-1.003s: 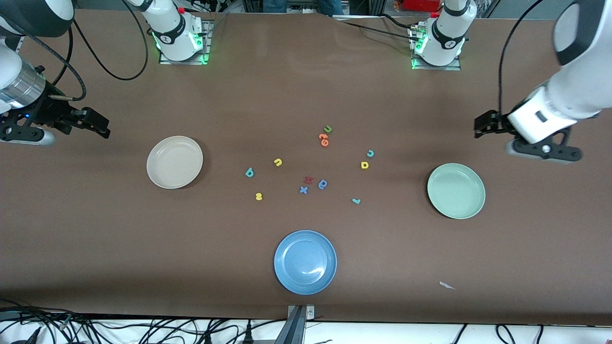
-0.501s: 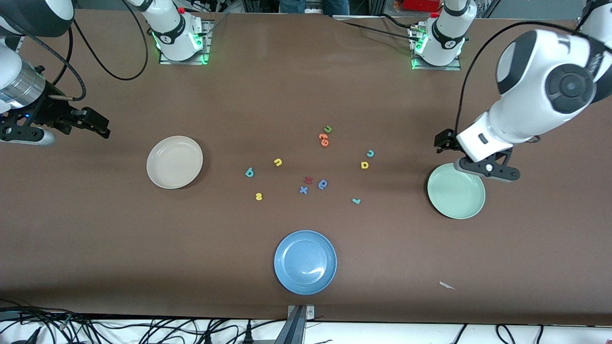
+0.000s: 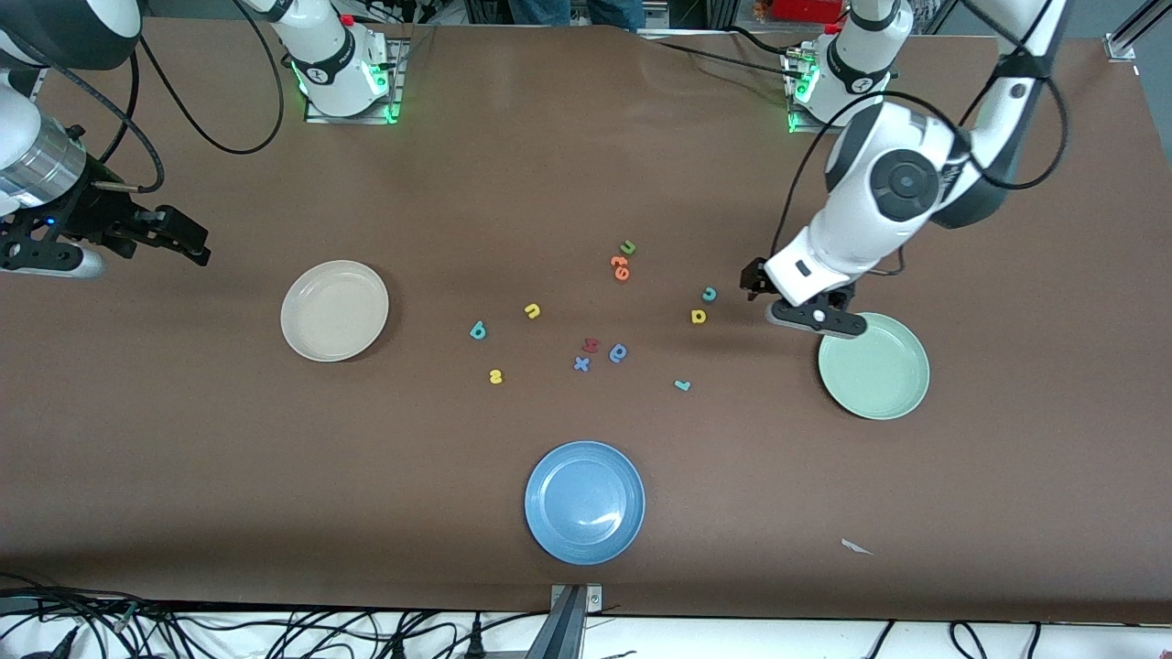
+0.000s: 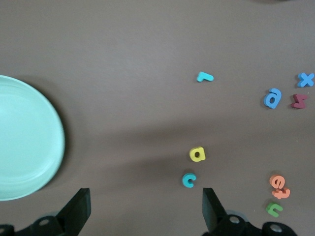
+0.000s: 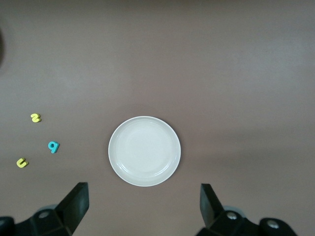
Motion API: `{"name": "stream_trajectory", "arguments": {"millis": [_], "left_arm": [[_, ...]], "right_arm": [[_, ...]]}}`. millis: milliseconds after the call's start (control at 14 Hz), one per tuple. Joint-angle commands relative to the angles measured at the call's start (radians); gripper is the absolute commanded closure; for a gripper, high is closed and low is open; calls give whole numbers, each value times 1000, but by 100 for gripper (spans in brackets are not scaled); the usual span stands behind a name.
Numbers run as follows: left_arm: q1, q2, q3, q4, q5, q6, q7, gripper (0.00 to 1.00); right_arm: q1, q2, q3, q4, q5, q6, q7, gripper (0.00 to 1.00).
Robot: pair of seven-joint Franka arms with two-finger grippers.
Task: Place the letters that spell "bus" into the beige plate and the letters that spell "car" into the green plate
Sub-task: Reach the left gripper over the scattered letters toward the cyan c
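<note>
A: Which step is in hand?

B: The first pick for "car", I'd judge. Both plates are bare: the beige plate toward the right arm's end, the green plate toward the left arm's end. All letters lie on the table between them.

A: And the grippers?

B: The left gripper hangs over the table just beside the c and the a, fingers spread wide, holding nothing. The right gripper waits over its own end of the table, also wide and empty.

A: Where are the rest?

B: The r lies nearer the camera than the a. The b, the yellow u and the s cluster nearer the beige plate.

A: Next move?

B: Probably centre over the c, drop, and close. It's tiny and sits near the a, so the fingers must straddle it alone. The gripper still stands well above the table.
</note>
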Motion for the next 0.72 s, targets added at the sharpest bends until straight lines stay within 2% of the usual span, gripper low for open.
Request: {"name": "stream_trajectory", "arguments": {"millis": [0, 358, 645], "left_arm": [[-38, 37, -10, -76, 39, 142, -61, 0], [-84, 195, -15, -79, 322, 284, -322, 0], [-92, 256, -16, -80, 353, 299, -336, 3]], "right_arm": [[20, 7, 1, 15, -12, -6, 6, 0], [34, 13, 1, 12, -6, -10, 8, 0], [51, 13, 1, 15, -9, -20, 5, 0]]}}
